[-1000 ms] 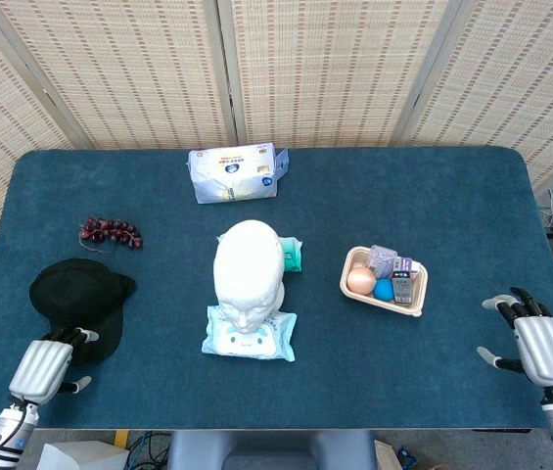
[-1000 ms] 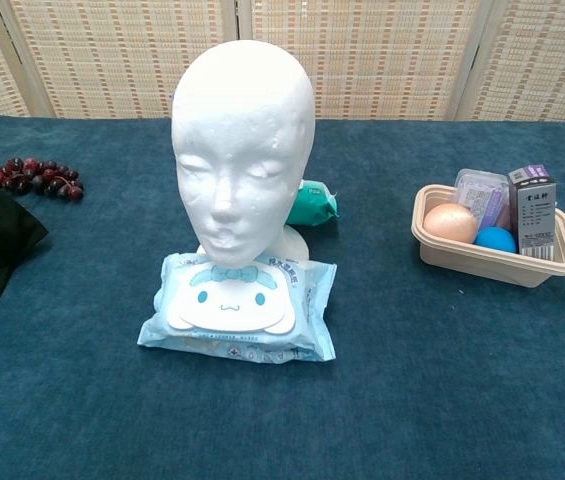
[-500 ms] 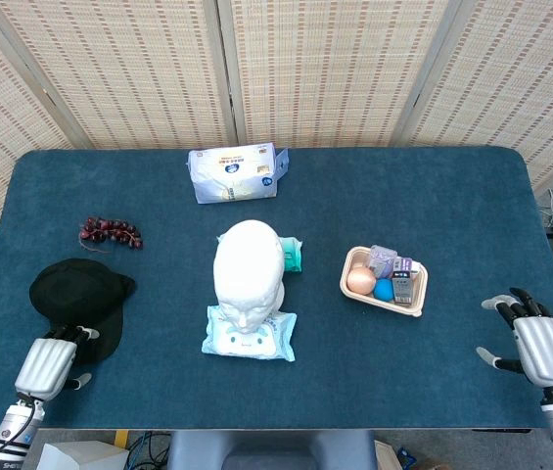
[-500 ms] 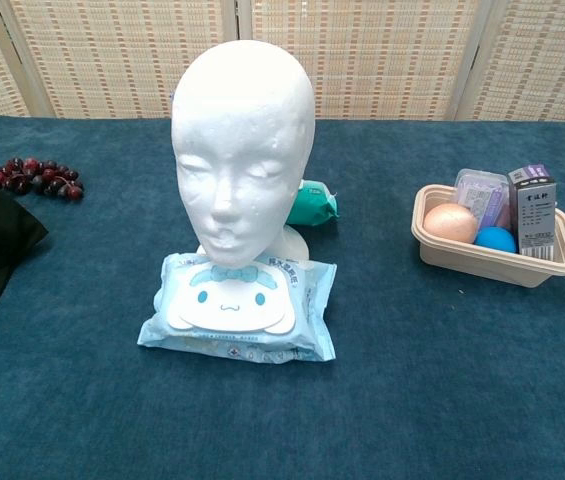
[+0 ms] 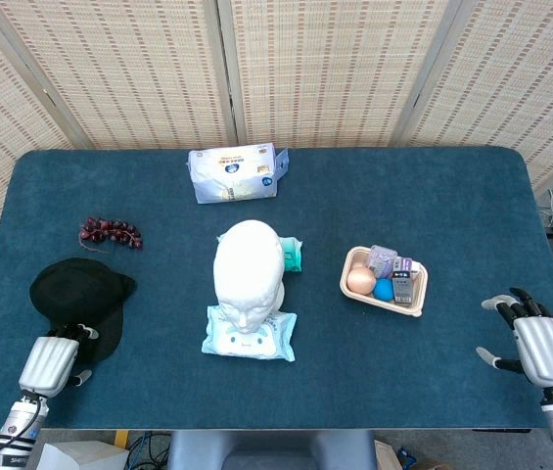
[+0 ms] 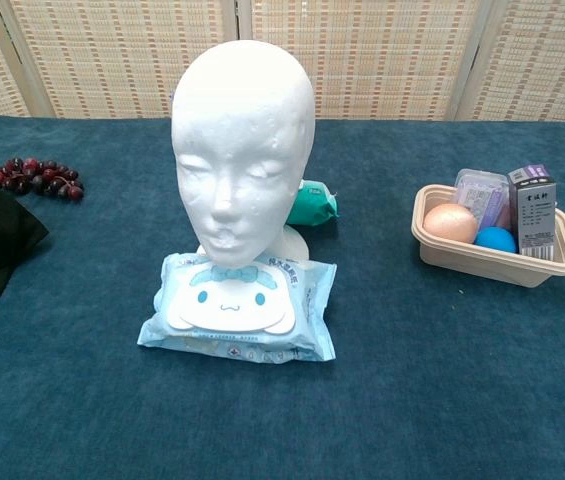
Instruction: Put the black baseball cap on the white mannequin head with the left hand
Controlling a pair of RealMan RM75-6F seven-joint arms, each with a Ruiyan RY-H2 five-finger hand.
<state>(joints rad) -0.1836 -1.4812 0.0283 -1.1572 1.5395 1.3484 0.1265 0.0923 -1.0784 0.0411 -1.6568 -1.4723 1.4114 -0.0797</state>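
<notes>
black baseball cap (image 5: pixel 78 299) cut off in chest view, left hand (image 5: pixel 51 362) fingertips hidden at its brim

A dark blue cloth-covered table (image 5: pixel 452 196) stood before folding screens of woven beige reed panels (image 5: pixel 325 69) in even light.

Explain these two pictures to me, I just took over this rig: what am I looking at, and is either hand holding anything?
The top picture looks down from the robot's head, the other looks forward from its chest. On the blue cloth-covered table the white foam mannequin head stands upright behind a light blue wet-wipe pack. The black baseball cap lies at the left, purple grapes beyond it. A beige tray holds small items. The left hand sits at the cap's near edge; a grip isn't clear. The right hand holds nothing, fingers apart.
</notes>
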